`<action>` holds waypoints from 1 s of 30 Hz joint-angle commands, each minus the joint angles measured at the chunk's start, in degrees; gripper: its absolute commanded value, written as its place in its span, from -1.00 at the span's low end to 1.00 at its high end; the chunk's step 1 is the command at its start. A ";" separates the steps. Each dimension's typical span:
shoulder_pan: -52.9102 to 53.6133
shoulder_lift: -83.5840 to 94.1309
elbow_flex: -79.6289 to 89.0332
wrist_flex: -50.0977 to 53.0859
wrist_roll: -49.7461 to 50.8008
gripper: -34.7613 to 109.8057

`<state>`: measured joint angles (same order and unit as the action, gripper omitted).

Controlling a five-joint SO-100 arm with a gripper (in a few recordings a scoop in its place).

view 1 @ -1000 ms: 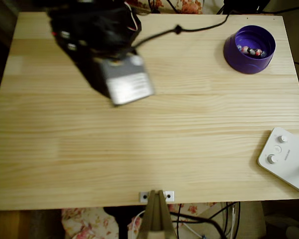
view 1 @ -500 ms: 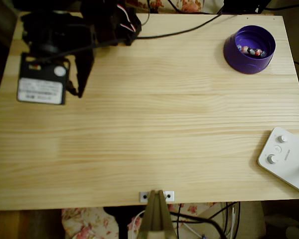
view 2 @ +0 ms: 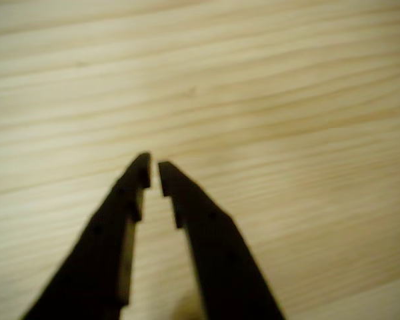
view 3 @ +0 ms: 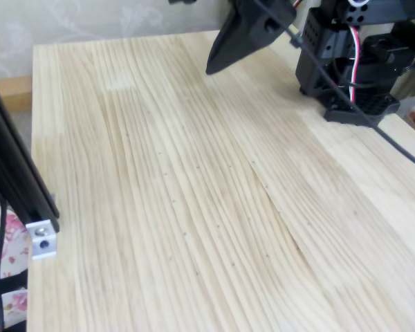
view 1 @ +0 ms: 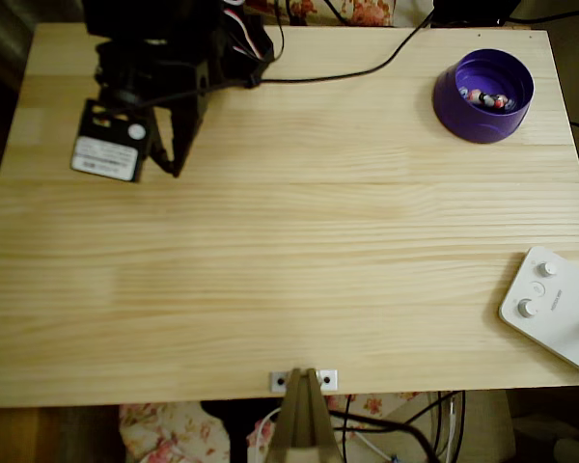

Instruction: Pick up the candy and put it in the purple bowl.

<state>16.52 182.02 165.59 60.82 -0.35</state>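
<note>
While gripper (view 1: 170, 166) hangs far left, candy (view 1: 486, 98) in purple bowl (view 1: 483, 123)

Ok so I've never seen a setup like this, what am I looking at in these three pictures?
It is a small black robot arm on a wooden table, seen by three cameras. One looks straight down, one stands low beside the table, and one rides on the arm's wrist. The arm's claw is its gripper: in the wrist view the two fingers taper to a narrow gap over bare wood, with nothing between them. From above, the gripper is at the upper left. At the upper right stands a purple bowl with a small wrapped candy already inside. A white device with knobs lies at the lower right.
</note>
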 commanded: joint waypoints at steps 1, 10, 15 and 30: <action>0.53 5.19 1.49 2.72 -1.32 -0.53; 1.93 7.03 5.19 3.43 -2.55 -0.53; 2.46 7.03 5.19 3.43 -2.11 -0.53; 2.02 7.03 5.19 3.43 -2.46 -0.53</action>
<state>17.93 188.09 171.12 63.98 -2.29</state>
